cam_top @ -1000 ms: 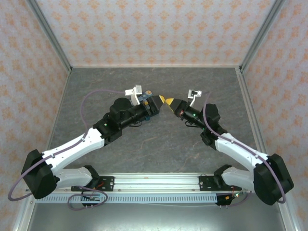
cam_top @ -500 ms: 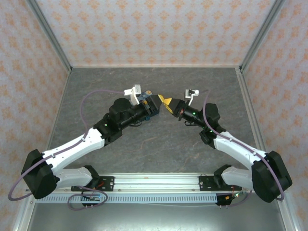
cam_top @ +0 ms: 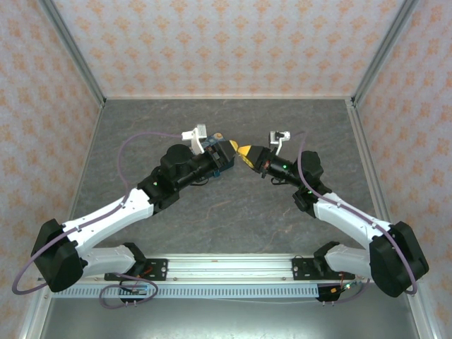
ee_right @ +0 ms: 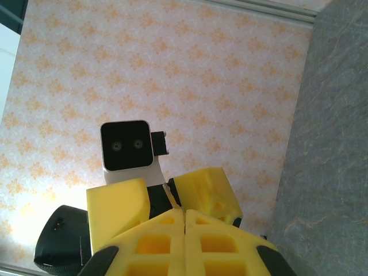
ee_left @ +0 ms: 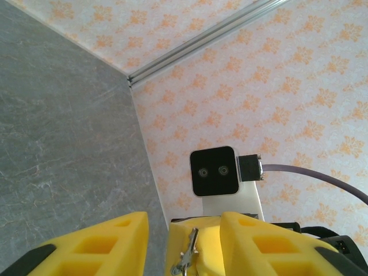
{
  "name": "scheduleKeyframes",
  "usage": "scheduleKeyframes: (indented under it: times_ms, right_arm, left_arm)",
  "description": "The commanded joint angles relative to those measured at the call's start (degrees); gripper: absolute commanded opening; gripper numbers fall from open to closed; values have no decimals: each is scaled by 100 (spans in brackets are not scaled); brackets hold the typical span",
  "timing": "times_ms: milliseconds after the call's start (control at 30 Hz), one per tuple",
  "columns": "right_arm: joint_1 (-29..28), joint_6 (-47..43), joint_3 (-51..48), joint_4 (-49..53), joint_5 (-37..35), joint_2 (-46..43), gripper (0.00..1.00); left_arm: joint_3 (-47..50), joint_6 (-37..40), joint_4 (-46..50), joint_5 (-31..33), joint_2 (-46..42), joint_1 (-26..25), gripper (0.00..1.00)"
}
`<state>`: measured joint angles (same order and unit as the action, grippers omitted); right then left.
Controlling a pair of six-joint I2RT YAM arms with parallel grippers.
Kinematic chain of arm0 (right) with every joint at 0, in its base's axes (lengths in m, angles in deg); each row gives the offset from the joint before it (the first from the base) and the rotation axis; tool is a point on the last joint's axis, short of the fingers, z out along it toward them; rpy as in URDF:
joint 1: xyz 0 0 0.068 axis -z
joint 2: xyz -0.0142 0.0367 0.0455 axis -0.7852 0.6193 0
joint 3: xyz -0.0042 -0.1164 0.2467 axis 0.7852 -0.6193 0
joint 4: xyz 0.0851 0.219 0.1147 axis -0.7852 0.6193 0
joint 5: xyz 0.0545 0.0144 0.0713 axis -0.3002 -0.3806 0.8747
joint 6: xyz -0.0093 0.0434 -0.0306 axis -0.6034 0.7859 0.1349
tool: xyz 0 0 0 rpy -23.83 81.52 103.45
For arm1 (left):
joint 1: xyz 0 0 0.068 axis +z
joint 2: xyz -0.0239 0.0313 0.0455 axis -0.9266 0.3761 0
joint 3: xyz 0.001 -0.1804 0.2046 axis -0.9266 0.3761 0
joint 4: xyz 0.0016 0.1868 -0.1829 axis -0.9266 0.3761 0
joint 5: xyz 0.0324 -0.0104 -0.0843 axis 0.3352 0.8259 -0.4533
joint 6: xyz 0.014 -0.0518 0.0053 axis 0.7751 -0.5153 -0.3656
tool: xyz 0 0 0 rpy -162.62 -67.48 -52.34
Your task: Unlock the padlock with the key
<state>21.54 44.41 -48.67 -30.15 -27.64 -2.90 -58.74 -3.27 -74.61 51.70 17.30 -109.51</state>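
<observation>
Closely, the right gripper (ee_right: 183, 213) pinches the key (ee_left: 187, 259); the left gripper (ee_left: 184, 230) shows fingers apart, its hold cut off; cannot tell.

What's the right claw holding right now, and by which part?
The key, by its head end: the right claw is shut on it, and the metal blade sticks out past the fingertips.

Overhead from near edge; left wrist camera (ee_right: 127, 146) closely faces right wrist camera (ee_left: 214, 171).
</observation>
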Motion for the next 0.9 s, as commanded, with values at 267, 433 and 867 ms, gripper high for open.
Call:
scheduleKeyframes:
  times_ms: [267, 433, 867]
  right_arm:
    - [13, 9, 260, -30, 241, -2, 0]
    - [14, -88, 287, 67, 286, -7, 0]
    - [14, -2146, 674, 2241, 137, -768, 45]
  left_arm:
    - [-7, 193, -75, 161, -53, -19, 16]
    - [-22, 260, 10, 178, -60, -25, 0]
    - [-36, 265, 340, 233, -202, -31, 0]
